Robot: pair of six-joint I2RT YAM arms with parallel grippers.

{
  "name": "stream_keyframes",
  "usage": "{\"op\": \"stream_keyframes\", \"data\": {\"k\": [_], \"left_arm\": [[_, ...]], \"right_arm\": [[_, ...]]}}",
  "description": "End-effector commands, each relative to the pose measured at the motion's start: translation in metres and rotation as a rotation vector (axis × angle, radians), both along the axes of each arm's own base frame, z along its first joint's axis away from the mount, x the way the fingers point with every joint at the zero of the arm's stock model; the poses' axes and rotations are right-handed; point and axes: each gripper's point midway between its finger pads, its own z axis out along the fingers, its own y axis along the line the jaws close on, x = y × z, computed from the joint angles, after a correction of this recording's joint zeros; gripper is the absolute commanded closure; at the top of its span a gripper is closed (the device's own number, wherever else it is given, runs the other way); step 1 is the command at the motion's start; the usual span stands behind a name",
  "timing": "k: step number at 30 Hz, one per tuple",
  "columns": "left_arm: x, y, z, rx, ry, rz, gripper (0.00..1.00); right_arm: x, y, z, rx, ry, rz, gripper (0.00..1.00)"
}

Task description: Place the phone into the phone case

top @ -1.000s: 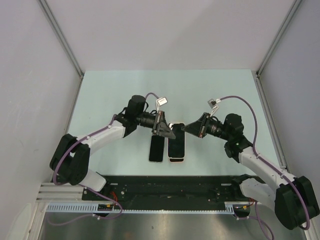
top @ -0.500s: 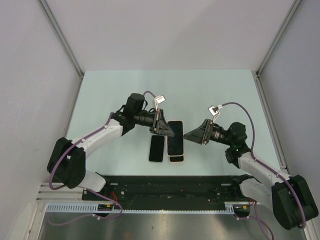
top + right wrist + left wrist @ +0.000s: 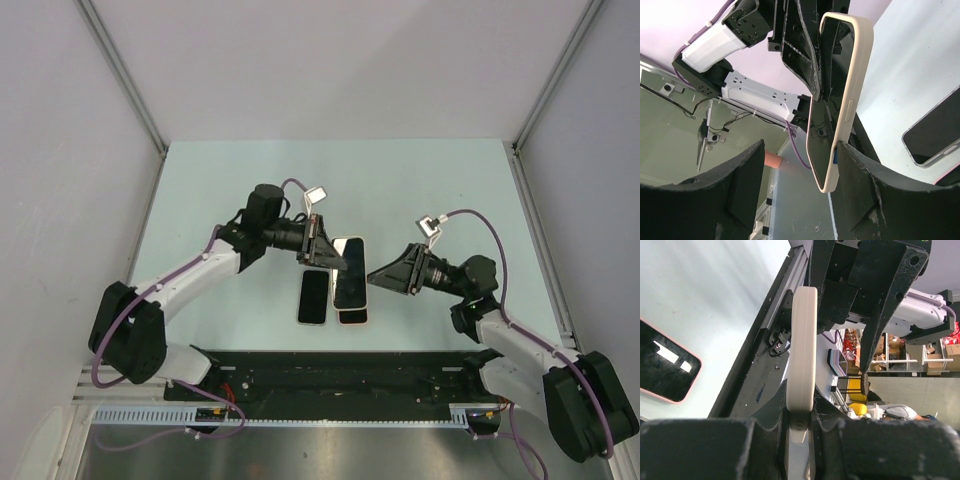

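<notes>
1. Left tool (image 3: 325, 257) is pinching the cream phone case (image 3: 349, 272), held up off the surface (image 3: 430, 190) mid-frame.
2. Right tool (image 3: 378, 273) is spread and empty, just beside it.
3. A glossy dark phone (image 3: 837, 100) seems to be inside the case already, so I'd guess it just needs a final press.

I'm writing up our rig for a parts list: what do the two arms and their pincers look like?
The left arm and right arm have white shells between black joints, with a purple cable looping along each. The left pincer and right pincer are black and wedge-shaped.
</notes>
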Motion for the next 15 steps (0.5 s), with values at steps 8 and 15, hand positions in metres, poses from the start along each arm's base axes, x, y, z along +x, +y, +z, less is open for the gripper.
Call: {"op": "stream_keyframes", "data": {"k": [8, 15], "left_arm": [[-0.003, 0.000, 0.025, -0.070, -0.057, -0.011, 1.00], [-0.002, 0.000, 0.017, -0.058, -0.050, -0.011, 1.00]], "right_arm": [[0.019, 0.008, 0.001, 0.008, -0.052, -0.045, 0.29], [0.021, 0.011, 0.005, 0.012, -0.062, -0.055, 0.30]]}}
